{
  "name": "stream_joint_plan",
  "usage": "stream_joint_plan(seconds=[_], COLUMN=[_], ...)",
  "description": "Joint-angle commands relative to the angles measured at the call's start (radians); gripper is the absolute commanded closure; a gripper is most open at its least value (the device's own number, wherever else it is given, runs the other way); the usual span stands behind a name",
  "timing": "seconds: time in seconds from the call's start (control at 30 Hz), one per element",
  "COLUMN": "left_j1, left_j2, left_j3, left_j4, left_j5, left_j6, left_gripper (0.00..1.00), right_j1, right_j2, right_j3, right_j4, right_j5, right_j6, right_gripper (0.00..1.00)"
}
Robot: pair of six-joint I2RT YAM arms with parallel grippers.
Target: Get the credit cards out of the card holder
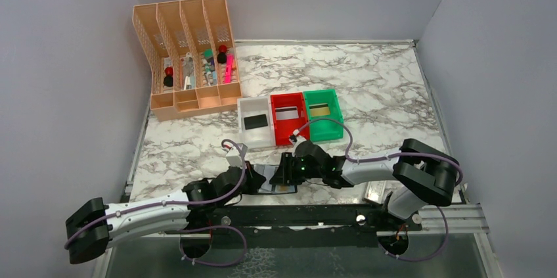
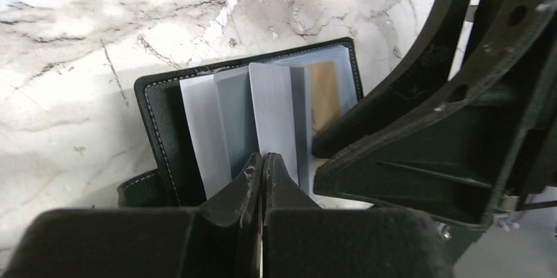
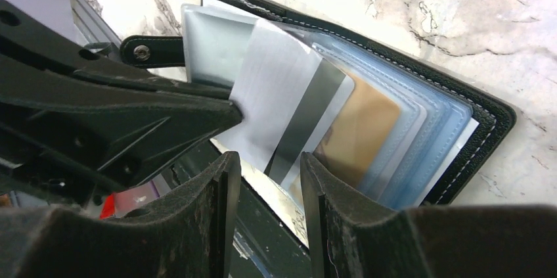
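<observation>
On the marbled desk (image 1: pixel 381 81), on the arms' side of the red tray (image 1: pixel 288 117), we see the card holder (image 3: pixel 489 114) lying open. The left gripper (image 2: pixel 263 158) has its fingers pressed together at a grey pocket leaf (image 2: pixel 272 117). The right gripper (image 3: pixel 268 166) keeps its fingers narrowly apart, straddling the corner of a striped white card (image 3: pixel 309 117). A gold card (image 3: pixel 358 130) sits in a pocket.

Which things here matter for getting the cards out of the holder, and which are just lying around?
For the job: card holder, credit cards, left gripper, right gripper, three bins each holding a card.
Lying about: orange desk organiser with small items.
</observation>
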Motion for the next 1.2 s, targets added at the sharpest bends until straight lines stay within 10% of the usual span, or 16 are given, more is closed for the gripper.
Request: stream_joint_plan(seconds=[0.0,1.17], left_j1=[-0.023,-0.023], left_j2=[-0.063,-0.015], left_j3=[0.078,0.032], left_j4=[-0.125,0.019], left_j5=[0.005,0.067], left_j6=[-0.045,-0.031], left_gripper=[1.0,1.0], right_j1=[0.013,0.012], right_j2=[0.019,-0.052], right_j3=[-0.022,0.0], right_j4=[-0.198,-0.157], right_j5=[0.138,0.137], right_j6=[-0.02,-0.036], right_gripper=[0.55,0.5])
